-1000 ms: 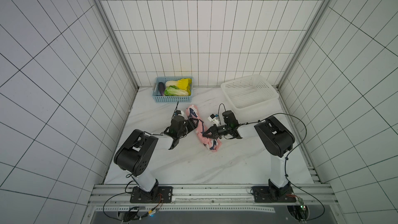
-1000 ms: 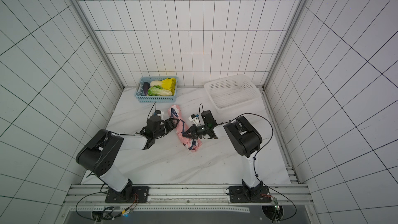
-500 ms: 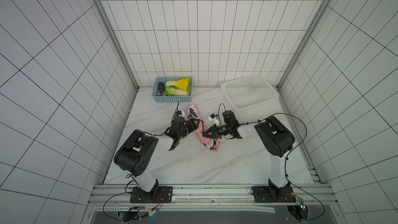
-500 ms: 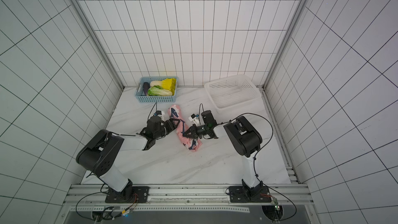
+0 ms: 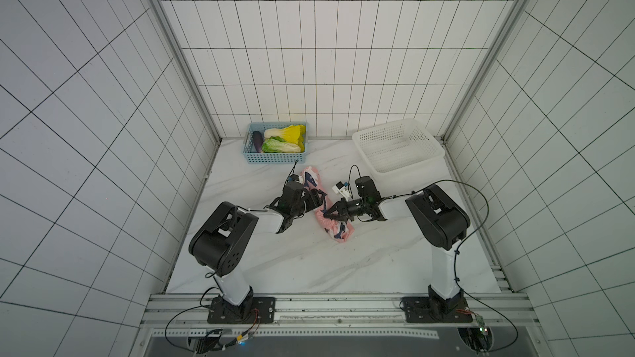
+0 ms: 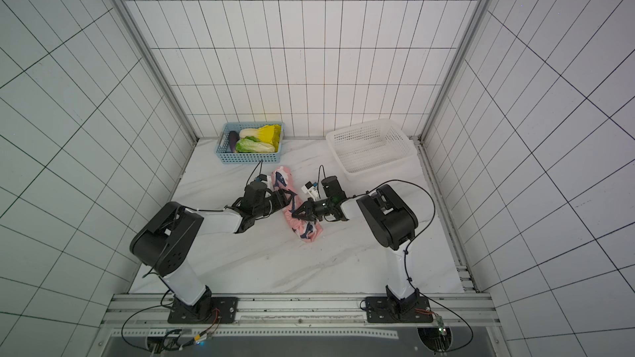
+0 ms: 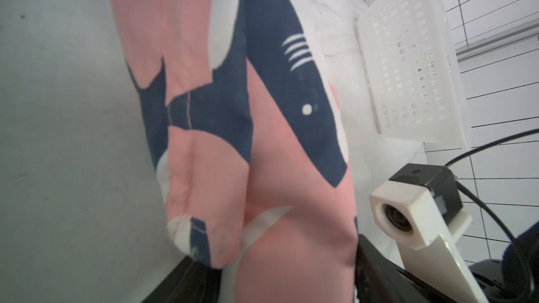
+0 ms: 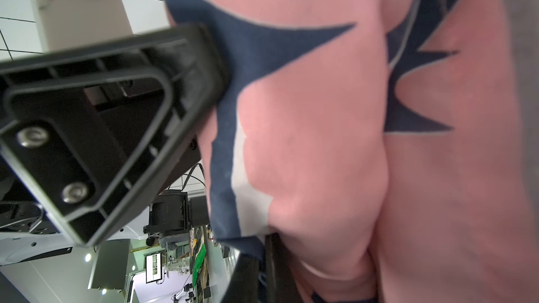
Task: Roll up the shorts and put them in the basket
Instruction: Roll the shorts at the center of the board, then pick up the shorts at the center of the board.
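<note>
The shorts are seen already gathered into one long roll on the tabletop. One end lies just in front of the blue basket, and the other end points away from that basket, slanting toward the robot's right. The roll's long axis is therefore run from the basket outward, and it is met crosswise by both arms near its middle, well out from the basket. The left pincer is set against the side of the roll nearer the left arm. Its jaws stand wide apart with the roll between them, as the left wrist view shows, where one finger is seen at each flank of the cloth. In the right wrist view one of these fingers is seen touching the cloth, though no firm squeeze can be made out. The right pincer is brought in from the opposite side, just beside the left one. It is closed down tight, and a thin fold of the navy-printed cloth appears to be nipped between its tips. Neither arm is clearly the nearer, since both are at the roll itself. It is judged that any further turn would have to be made across the long axis, and that the roll would be left loose if the pinched fold were let go.
</note>
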Robot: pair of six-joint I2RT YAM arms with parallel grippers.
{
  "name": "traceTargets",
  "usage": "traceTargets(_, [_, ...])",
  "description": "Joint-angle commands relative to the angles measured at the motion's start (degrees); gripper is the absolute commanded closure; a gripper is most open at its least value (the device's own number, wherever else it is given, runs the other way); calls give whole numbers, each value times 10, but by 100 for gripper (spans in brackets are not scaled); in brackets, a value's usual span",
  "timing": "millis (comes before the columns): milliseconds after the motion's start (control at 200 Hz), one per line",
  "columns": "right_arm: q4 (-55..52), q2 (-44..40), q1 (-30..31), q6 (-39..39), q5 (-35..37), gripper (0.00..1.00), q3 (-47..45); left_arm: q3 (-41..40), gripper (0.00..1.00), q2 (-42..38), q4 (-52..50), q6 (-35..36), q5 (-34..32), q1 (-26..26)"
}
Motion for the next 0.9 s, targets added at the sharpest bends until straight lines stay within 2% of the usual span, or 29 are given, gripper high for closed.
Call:
traceTargets(0, [-17, 21, -7, -10, 18, 91, -15, 32, 25, 9, -61, 36, 3, -14])
traceTargets(225, [-9, 26, -6, -3, 17, 91, -16, 81, 28, 51, -153, 54, -29, -33])
traceTargets(325, [-8, 29, -7, -1, 16, 91, -16, 93, 31, 62, -176, 51, -67, -46])
traceTargets(390, [-2, 32, -6, 3, 14, 91, -17, 111, 38, 72, -198, 56, -78, -54])
traceTargets(510, [-4, 27, -8, 2, 18, 88, -22, 149, 61, 89, -244, 71, -93, -69])
traceTargets(665, [-50, -22, -17, -24, 43, 66, -31, 169, 85, 99, -279, 81, -109, -76])
traceTargets(730, [-92, -57, -26, -46, 63, 56, -35, 169, 86, 100, -283, 85, -110, -76])
traceTargets(895, [-214, -158, -57, -108, 136, 42, -38, 172, 89, 92, -296, 94, -109, -76])
